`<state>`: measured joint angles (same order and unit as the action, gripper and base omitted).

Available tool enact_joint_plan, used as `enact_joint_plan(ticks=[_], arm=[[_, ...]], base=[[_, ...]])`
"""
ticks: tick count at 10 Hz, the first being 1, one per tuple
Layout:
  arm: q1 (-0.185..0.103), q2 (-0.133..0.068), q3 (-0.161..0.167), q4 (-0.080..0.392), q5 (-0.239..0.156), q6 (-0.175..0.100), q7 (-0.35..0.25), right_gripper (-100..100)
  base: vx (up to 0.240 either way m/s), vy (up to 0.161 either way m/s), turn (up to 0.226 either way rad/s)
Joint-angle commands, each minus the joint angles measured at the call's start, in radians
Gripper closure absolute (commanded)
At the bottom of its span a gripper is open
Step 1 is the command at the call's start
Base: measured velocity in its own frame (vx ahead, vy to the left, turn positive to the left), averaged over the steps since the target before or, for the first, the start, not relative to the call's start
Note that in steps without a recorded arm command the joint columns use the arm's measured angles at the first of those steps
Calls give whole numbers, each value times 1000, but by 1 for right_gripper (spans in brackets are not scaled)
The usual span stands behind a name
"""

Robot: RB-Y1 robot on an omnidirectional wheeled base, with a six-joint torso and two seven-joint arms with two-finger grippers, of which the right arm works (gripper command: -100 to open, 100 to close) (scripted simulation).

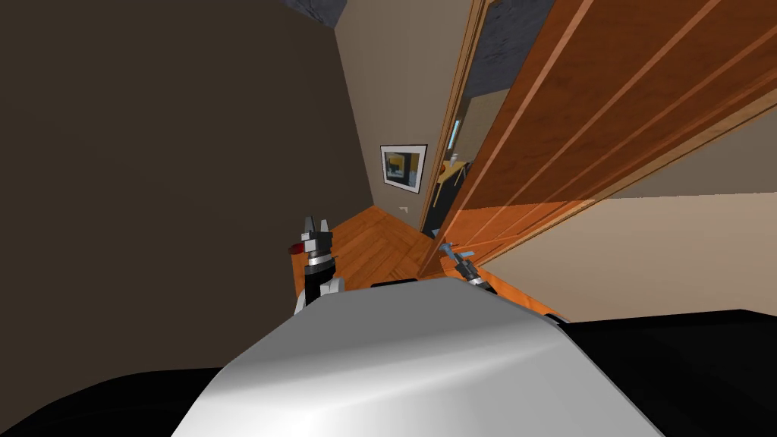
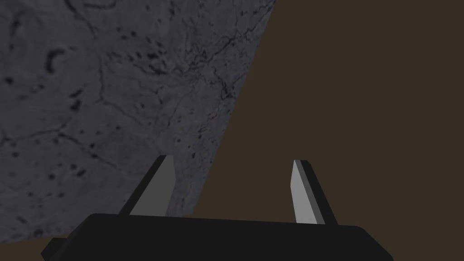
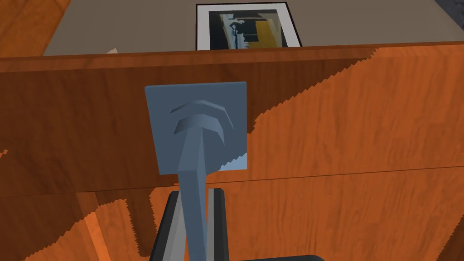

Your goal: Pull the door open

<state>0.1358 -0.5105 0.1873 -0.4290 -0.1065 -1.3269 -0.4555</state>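
Right gripper point(image 3: 195, 195): its fingers point(image 3: 173, 226) pinch the blue-grey lever handle point(image 3: 195, 149) from both sides. The lever springs from a square plate point(image 3: 158, 118) set on the reddish wooden door point(image 3: 344, 136). The door stands ajar (a gap shows between its free edge and the frame), with the handle near that edge. Left gripper point(image 1: 316, 225): held upright to the left of the door and well apart from it, blades spread. Beyond the door's edge, a framed picture point(image 3: 248, 27) hangs on the beige wall.

One door point(image 1: 607, 114), one handle point(image 3: 195, 149), one picture point(image 1: 403, 168), two end effectors point(image 2: 233, 158) point(image 3: 195, 192).
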Motion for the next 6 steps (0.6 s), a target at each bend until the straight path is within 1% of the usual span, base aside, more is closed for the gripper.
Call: enact_joint_plan(ticks=[1, 3, 4, 5, 6], arm=[[-12, 8, -11, -4, 5, 19, 5, 100], [-26, 16, -22, -8, 11, 40, 10, 100], [-26, 16, -22, -8, 11, 40, 10, 100], [-38, 24, -33, -11, 17, 59, 15, 100], [-47, 29, -41, -14, 21, 73, 18, 100]], base=[[-151, -28, 144], [-183, -68, 148], [-106, -30, 37], [-145, -61, 114], [-199, -88, 199]])
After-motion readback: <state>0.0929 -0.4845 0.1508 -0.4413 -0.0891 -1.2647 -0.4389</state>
